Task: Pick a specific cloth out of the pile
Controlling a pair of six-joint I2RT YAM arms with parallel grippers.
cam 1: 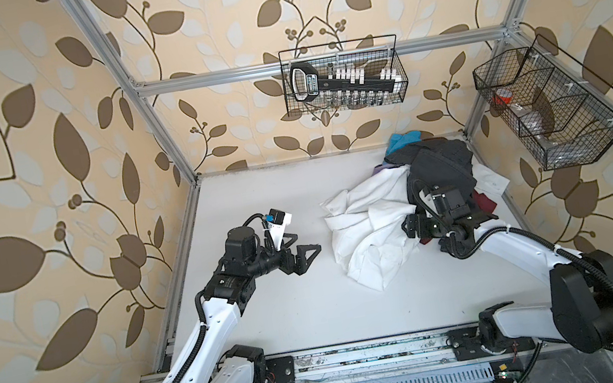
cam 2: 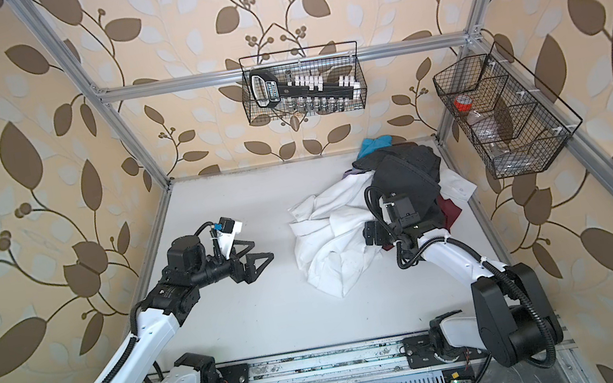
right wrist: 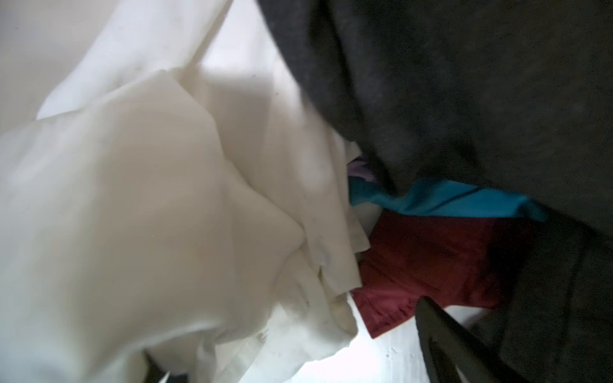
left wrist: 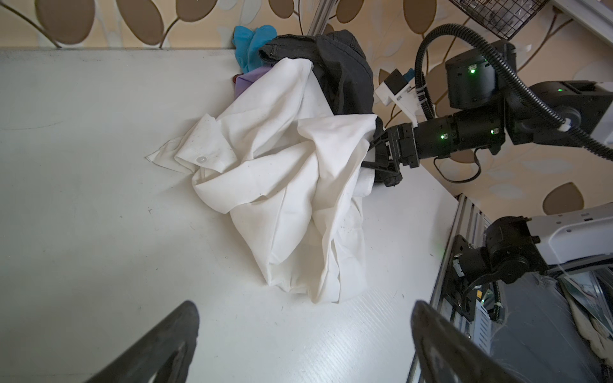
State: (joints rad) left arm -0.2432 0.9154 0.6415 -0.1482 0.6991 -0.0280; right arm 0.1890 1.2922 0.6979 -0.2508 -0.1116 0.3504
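Shirt point(cam 1: 366, 229) is lying half-out at pile's point(cam 1: 440, 170) 8 o'clock, not yet clear; right gripper point(left wrist: 374, 153), left gripper point(cam 1: 307, 241) both hanging released.

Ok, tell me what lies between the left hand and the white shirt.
Only bare table: nothing lies between the left hand and the white shirt. Both top views show the gap, and the left wrist view shows it too.
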